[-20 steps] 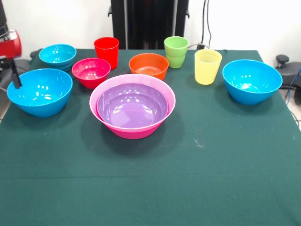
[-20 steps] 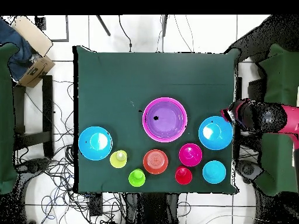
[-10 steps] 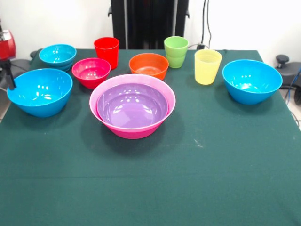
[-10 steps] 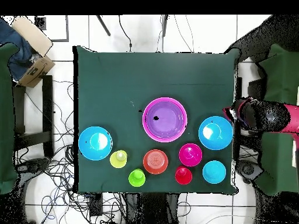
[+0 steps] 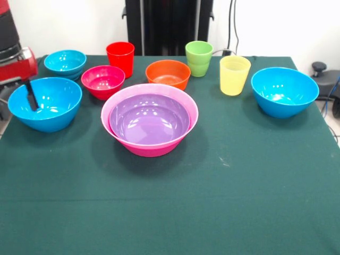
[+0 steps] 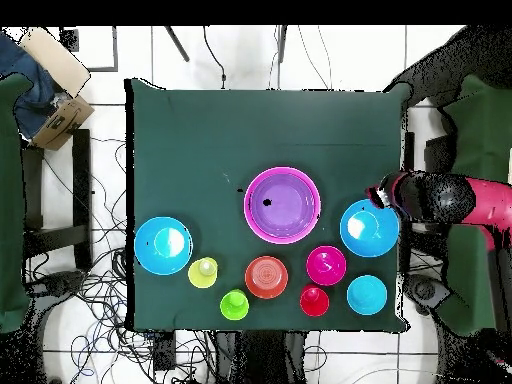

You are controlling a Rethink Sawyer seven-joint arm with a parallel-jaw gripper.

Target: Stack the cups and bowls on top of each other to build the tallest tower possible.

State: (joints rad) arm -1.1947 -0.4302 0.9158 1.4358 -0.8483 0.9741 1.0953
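The tower is a wide purple bowl nested in the large pink bowl at the table's middle. In the front view my gripper hangs over the left rim of the left blue bowl; overhead, the gripper sits at that bowl's edge. It holds nothing that I can see. Standing apart are a second blue bowl, a cyan bowl, a magenta-red bowl, an orange bowl, and the red cup, green cup and yellow cup.
The small bowls and cups form a row along one side of the green table. The red arm reaches in over the table's side edge. A cardboard box and cables lie on the floor beside the table.
The gripper has moved a little inward and down at the blue bowl's rim and now hangs above it. No bowl or cup has shifted.
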